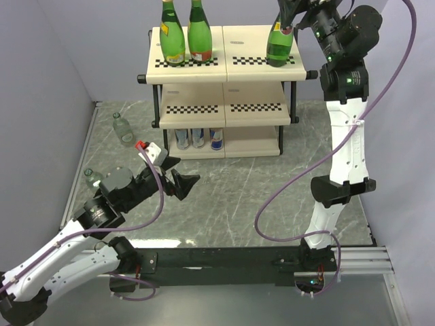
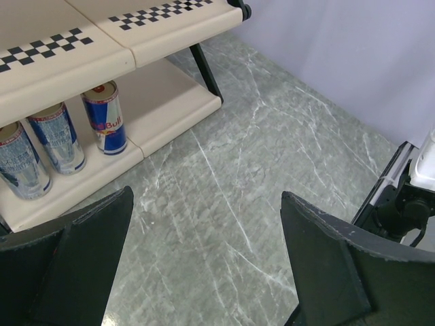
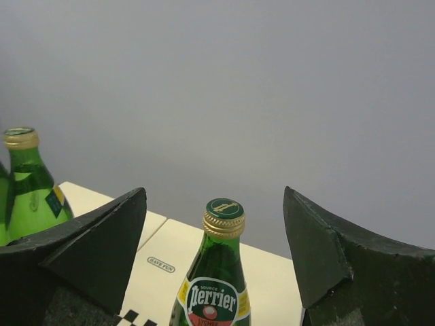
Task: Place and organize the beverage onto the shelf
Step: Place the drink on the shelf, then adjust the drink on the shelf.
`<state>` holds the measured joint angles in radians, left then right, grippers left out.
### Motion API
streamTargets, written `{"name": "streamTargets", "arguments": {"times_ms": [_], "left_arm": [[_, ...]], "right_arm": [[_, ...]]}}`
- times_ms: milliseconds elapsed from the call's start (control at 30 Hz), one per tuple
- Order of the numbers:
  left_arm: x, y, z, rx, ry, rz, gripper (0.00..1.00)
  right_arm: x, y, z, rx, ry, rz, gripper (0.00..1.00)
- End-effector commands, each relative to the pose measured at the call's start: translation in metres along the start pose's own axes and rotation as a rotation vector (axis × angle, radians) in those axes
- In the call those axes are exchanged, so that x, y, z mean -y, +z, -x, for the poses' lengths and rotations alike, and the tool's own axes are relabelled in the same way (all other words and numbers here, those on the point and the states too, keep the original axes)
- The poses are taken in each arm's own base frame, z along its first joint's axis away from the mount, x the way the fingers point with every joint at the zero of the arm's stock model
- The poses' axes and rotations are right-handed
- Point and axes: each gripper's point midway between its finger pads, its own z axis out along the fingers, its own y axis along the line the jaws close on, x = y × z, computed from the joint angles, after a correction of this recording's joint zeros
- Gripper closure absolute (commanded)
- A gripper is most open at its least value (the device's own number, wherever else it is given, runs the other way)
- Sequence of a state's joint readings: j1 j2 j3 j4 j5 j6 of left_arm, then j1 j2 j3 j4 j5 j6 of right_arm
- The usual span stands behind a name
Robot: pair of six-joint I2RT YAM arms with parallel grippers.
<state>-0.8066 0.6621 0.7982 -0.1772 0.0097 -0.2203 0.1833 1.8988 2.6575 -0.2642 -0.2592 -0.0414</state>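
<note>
The shelf [image 1: 224, 64] stands at the back of the table. Two green bottles [image 1: 172, 37] [image 1: 200, 34] stand on the left of its top board. A third green Perrier bottle [image 1: 279, 44] stands on the right of that board. My right gripper [image 1: 291, 10] is open just above it, and the bottle [image 3: 219, 278] stands free between the spread fingers [image 3: 102, 251]. Three cans [image 1: 198, 138] stand on the bottom board and also show in the left wrist view [image 2: 105, 115]. My left gripper [image 1: 178, 178] is open and empty over the table, in front of the shelf.
Two clear bottles stand on the table at the left, one [image 1: 122, 128] near the wall and one [image 1: 94, 178] beside my left arm. The middle shelf board [image 1: 224, 109] holds nothing. A black rail [image 1: 238, 259] runs along the near edge.
</note>
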Motion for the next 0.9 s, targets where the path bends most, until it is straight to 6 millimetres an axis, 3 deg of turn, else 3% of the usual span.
{"name": "streamTargets", "arguments": {"times_ms": [0,533,867], "left_arm": [[0.0,-0.002,0.01,0.044,-0.014,0.001,0.05],[0.0,-0.003,0.007,0.047,-0.013,0.0,0.05],[0.0,-0.006,0.008,0.053,-0.011,-0.001,0.05]], "right_arm": [[-0.01,-0.013,0.025,0.035,0.018,0.058,0.12],[0.005,-0.017,-0.013,-0.066,0.095,0.059,0.12],[-0.006,-0.027,-0.04,-0.151,0.13,0.111,0.12]]}}
